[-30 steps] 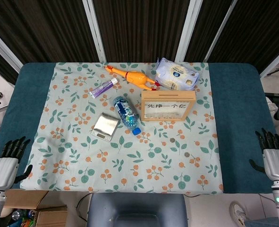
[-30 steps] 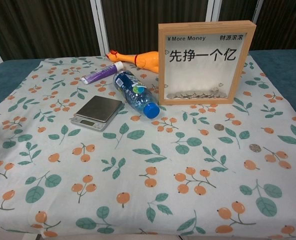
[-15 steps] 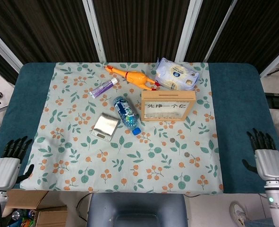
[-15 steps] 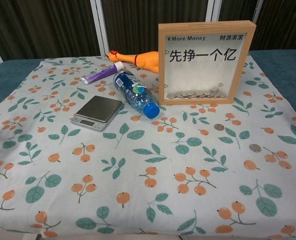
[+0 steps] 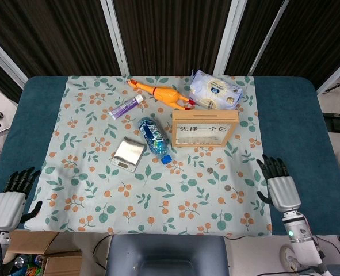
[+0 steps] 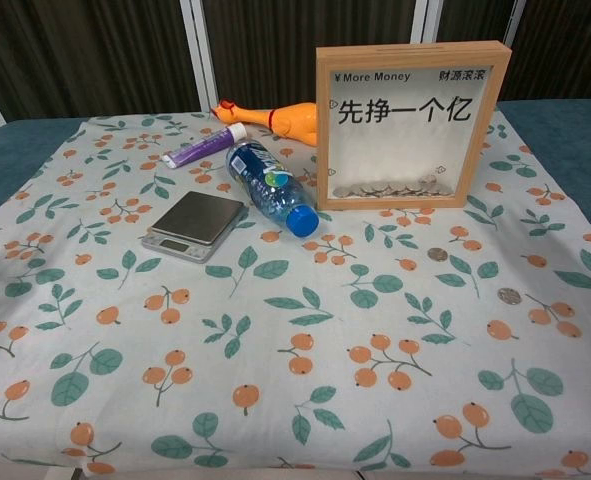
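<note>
The right hand (image 5: 283, 188), grey-backed with black fingers spread and nothing held, was pictured low at the right of the head view, at the edge of the leaf-and-orange-patterned tablecloth (image 5: 100, 195), nearest two small coins (image 5: 228, 188) lying flat on the cloth. The left hand (image 5: 8, 201), fingers likewise apart and empty, was seen at the lower left corner, off the cloth. Near the frame's centre, the wooden glass-fronted money box (image 5: 205, 128) stood upright, with a blue-capped plastic water bottle (image 5: 154, 138) lying just beside it.
</note>
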Controlling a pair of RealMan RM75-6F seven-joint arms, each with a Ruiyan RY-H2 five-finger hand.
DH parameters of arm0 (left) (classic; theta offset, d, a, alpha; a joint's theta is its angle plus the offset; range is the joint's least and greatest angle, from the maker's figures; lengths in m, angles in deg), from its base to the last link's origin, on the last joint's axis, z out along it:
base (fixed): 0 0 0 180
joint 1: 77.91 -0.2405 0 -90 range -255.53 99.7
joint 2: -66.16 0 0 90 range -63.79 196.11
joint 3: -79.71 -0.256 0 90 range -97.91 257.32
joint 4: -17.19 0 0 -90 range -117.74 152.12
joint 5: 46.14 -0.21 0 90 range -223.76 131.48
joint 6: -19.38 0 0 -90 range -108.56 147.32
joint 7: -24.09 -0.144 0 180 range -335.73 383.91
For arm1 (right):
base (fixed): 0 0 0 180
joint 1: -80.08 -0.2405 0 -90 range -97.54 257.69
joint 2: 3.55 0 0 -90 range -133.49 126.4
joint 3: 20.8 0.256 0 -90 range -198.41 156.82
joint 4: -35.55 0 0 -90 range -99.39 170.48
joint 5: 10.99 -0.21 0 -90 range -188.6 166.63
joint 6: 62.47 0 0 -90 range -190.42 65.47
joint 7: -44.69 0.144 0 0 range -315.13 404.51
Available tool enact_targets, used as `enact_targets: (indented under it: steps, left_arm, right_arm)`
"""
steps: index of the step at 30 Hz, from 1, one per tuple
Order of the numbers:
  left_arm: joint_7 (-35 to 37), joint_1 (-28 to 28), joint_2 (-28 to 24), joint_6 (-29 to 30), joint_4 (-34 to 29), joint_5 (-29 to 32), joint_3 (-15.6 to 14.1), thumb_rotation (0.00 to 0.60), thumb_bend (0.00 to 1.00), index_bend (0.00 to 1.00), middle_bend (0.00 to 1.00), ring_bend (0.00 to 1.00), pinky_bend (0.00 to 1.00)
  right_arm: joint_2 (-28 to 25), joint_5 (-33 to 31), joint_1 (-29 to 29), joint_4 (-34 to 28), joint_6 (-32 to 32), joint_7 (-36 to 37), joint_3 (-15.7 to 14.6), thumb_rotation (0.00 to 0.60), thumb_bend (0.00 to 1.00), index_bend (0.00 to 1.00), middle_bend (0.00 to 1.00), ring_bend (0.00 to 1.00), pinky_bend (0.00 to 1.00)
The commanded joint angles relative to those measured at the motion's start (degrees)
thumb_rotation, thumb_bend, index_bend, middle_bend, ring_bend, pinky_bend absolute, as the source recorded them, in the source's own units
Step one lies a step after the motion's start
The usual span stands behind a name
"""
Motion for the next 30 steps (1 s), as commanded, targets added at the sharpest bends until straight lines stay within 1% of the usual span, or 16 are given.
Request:
enact_targets:
  steps: [1,5,8,12,14,20,21,23,26,30]
  left_arm:
    - [0.4,0.0,0.1,0.0,0.1,0.1,0.1,0.6,0.37,0.0,0.0,0.0,0.0]
    - [1.1,0.0,0.1,0.1,0.6,0.0,0.0,0.6,0.37,0.0,0.0,0.0,0.0]
    - [1.6,-0.1,0.1,0.1,1.0,0.0,-0.1,0.6,0.37,0.0,0.0,0.0,0.0]
    - [2.2,-0.1,0.3,-0.3,1.7,0.3,-0.2,0.6,0.37,0.0,0.0,0.0,0.0]
    - [2.4,-0.1,0.5,-0.5,1.9,0.2,-0.2,0.6,0.37,0.0,0.0,0.0,0.0]
    - [2.8,0.1,0.7,-0.6,2.3,0.2,-0.2,0.6,0.37,0.0,0.0,0.0,0.0]
    - [2.8,0.1,0.7,-0.7,2.4,0.2,-0.2,0.6,0.37,0.0,0.0,0.0,0.0]
    - [2.8,0.0,0.6,-0.7,2.4,0.3,-0.3,0.6,0.37,0.0,0.0,0.0,0.0]
    - [2.9,0.0,0.6,-0.7,2.4,0.3,-0.3,0.6,0.37,0.0,0.0,0.0,0.0]
    - [3.1,0.0,0.5,-0.7,2.4,0.3,-0.3,0.6,0.37,0.0,0.0,0.0,0.0]
  right_arm:
    - [3.6,0.7,-1.1,1.8,0.5,-2.4,-0.5,0.6,0.37,0.0,0.0,0.0,0.0]
    - [8.0,1.2,-1.4,4.9,-0.2,-3.1,-0.8,0.6,0.37,0.0,0.0,0.0,0.0]
    - [10.4,2.0,-1.6,7.6,-0.5,-2.8,-1.4,0.6,0.37,0.0,0.0,0.0,0.0]
    - [12.5,2.6,-1.8,10.2,-1.1,-2.2,-1.6,0.6,0.37,0.0,0.0,0.0,0.0]
    - [13.3,2.6,-2.1,11.4,-0.9,-2.0,-1.5,0.6,0.37,0.02,0.0,0.0,0.0]
    - [16.0,2.4,-3.1,14.8,-0.3,-0.6,-1.1,0.6,0.37,0.16,0.0,0.0,0.0]
    - [16.3,2.4,-3.2,15.2,-0.1,-0.4,-1.2,0.6,0.37,0.19,0.0,0.0,0.0]
    - [16.9,2.4,-3.4,16.0,0.2,0.1,-1.3,0.6,0.37,0.28,0.0,0.0,0.0]
    - [17.7,2.5,-3.6,17.1,0.2,0.9,-1.5,0.6,0.37,0.4,0.0,0.0,0.0]
    - [18.3,2.7,-3.6,18.2,0.1,1.8,-1.7,0.6,0.37,0.48,0.0,0.0,0.0]
